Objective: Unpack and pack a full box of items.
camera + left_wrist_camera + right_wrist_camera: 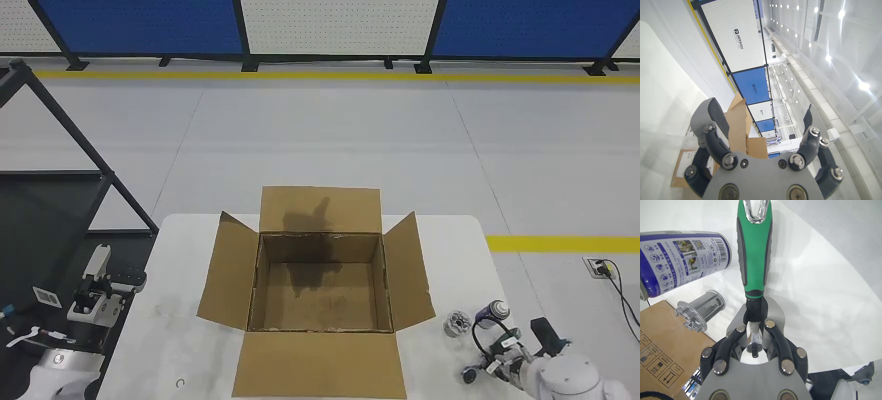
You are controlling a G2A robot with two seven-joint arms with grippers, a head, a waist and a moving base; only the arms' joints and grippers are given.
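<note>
An open cardboard box [320, 292] stands in the middle of the white table [175, 340], all four flaps folded out, its inside bare. My right gripper [755, 313] is at the table's front right corner [497, 360], shut on the black neck of a green-handled tool [754, 256] that lies over the tabletop. A blue and white spray can [683, 260] [493, 313] and a silver metal cylinder part [700, 309] [458, 322] stand just right of the box. My left gripper [761, 117] is open with nothing in it, off the table's left side, the box [738, 121] beyond it.
A dark metal frame [70, 180] stands to the left of the table. The box's right flap [662, 342] lies close beside the right gripper. Bare tabletop stretches left of the box and along the right edge.
</note>
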